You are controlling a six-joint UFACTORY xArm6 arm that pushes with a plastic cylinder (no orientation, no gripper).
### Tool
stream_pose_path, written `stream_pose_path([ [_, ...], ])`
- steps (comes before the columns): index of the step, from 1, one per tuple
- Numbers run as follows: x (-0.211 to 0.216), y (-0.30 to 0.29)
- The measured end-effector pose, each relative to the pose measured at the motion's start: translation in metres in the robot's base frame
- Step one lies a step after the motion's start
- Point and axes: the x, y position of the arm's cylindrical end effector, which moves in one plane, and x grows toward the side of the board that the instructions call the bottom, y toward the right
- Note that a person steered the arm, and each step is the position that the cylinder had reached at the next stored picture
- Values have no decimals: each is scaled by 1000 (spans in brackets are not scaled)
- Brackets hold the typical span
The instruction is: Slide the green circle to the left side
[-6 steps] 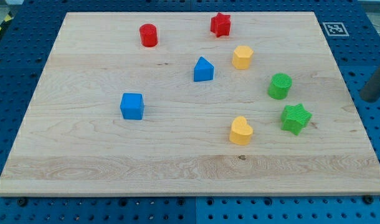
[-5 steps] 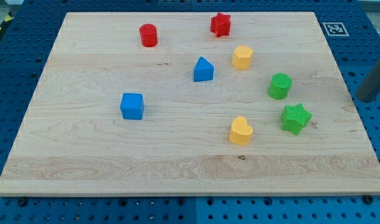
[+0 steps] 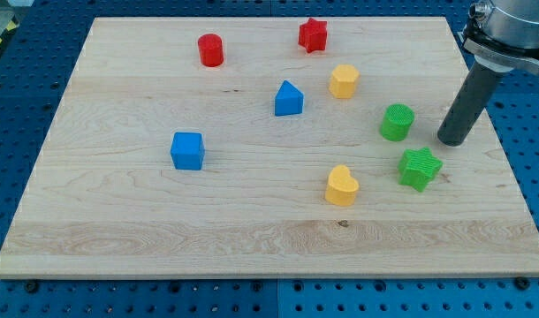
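My tip [image 3: 454, 141] has come in from the view's right edge onto the board [image 3: 252, 238].
It has no jaws, only a bare rod end; the green circle [image 3: 397, 122] sits unmoved near its left, apart, the green star [image 3: 420, 169] below-left.

My tip [image 3: 453, 140] stands on the counter [image 3: 119, 221] just to the view's right of the green circle [image 3: 397, 122], with a narrow open gap between them and the green star [image 3: 420, 168] close below. To the circle's left the way runs between the yellow hexagon [image 3: 344, 80] and blue house-shaped block [image 3: 288, 98] above and the yellow heart [image 3: 341, 186] below. Farther left the blue cube [image 3: 187, 150] sits just below that line and the red cylinder [image 3: 210, 49] well above it.
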Motion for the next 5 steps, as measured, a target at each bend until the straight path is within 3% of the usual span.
stream_pose_path([
  [2, -16, -17],
  [3, -17, -55],
  [5, 4, -66],
])
